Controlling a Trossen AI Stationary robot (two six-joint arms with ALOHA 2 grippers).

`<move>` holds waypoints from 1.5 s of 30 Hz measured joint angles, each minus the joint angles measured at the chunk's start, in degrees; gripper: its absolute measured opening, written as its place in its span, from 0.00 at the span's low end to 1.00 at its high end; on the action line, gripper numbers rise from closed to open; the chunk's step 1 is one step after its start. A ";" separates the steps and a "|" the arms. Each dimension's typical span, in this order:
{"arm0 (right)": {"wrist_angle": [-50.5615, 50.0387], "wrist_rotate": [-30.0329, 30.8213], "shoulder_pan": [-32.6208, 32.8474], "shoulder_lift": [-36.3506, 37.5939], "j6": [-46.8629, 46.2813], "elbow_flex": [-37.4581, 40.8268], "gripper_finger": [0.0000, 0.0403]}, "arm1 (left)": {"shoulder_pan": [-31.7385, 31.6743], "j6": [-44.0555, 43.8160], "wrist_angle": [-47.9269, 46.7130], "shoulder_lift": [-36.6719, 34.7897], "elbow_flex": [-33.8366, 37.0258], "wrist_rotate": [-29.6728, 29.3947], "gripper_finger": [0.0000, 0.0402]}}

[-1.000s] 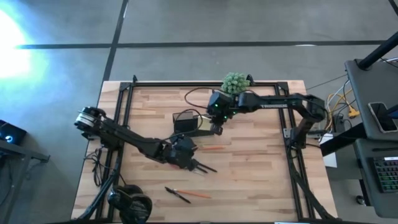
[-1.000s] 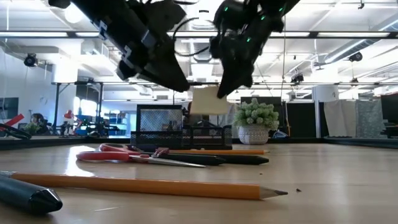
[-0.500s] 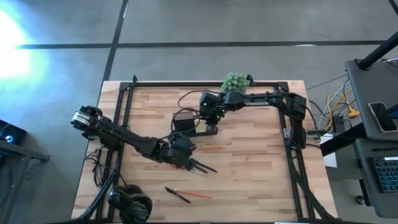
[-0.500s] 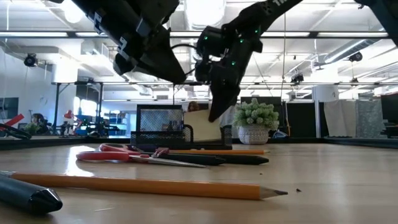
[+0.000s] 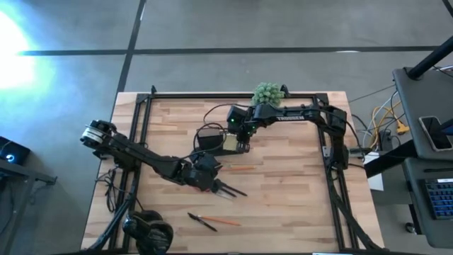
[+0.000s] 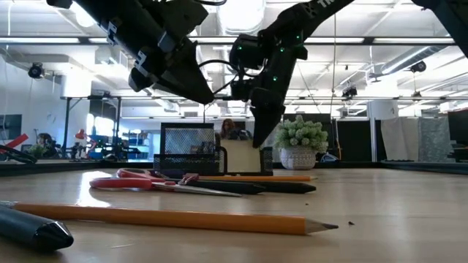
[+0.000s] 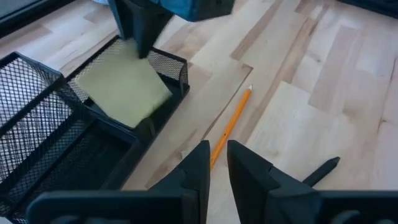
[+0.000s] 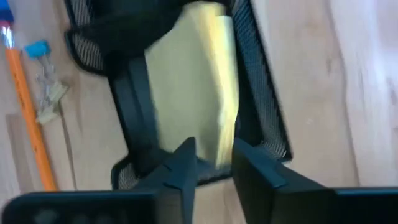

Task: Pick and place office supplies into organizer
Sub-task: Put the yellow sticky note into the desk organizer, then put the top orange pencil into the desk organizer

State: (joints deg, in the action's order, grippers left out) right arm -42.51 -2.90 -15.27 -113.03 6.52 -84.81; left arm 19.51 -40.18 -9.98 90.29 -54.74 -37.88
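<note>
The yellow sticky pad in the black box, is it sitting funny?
Yes. The yellow sticky pad lies tilted in the organizer, one edge propped on the mesh wall rather than flat. The right gripper hangs just above it.

Overhead down; low level; 2 wrists close, sharing organizer (image 7: 93, 118).

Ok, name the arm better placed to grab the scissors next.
Left. The left gripper hovers right by the scissors at mid-table, while the right gripper is over the organizer with the sticky-note pad.
</note>
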 joint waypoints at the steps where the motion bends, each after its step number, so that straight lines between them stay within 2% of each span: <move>1: -0.26 0.00 0.02 0.00 0.02 0.08 0.29 | 0.00 0.00 -0.02 -0.01 0.00 -0.01 0.10; 6: -3.46 0.04 0.29 0.69 0.86 -0.02 0.41 | 0.00 0.00 -0.02 -0.01 0.00 -0.01 0.10; 10: -3.95 -0.02 1.83 5.05 4.49 1.14 0.46 | 0.22 0.02 -0.05 -0.01 0.00 0.79 0.10; 16: -3.75 -1.93 8.82 10.70 15.01 7.74 0.47 | 1.15 0.02 -0.15 -0.01 0.40 3.33 0.10; 19: -1.97 -1.84 12.35 10.70 14.23 12.47 0.46 | 1.64 -1.23 -0.15 -0.01 0.77 3.42 0.10; 22: 4.17 -1.18 14.67 10.67 10.37 16.76 0.45 | 2.05 -2.87 -0.10 -0.01 1.20 3.49 0.10; 28: 7.15 2.97 14.79 10.67 5.21 20.69 0.42 | 2.75 -2.97 -0.13 -0.01 1.93 3.73 0.10; 39: 7.29 0.13 16.05 11.49 -3.31 25.09 0.24 | 2.78 -3.08 -0.05 -0.01 2.69 3.73 0.10; 45: 8.35 0.00 16.17 12.04 -3.88 25.23 0.16 | 2.78 -3.08 -0.02 -0.01 2.69 3.71 0.10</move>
State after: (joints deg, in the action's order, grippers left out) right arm -34.16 -2.90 0.90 -101.00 2.65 -59.58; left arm 22.28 -43.27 -9.99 90.28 -52.05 -34.17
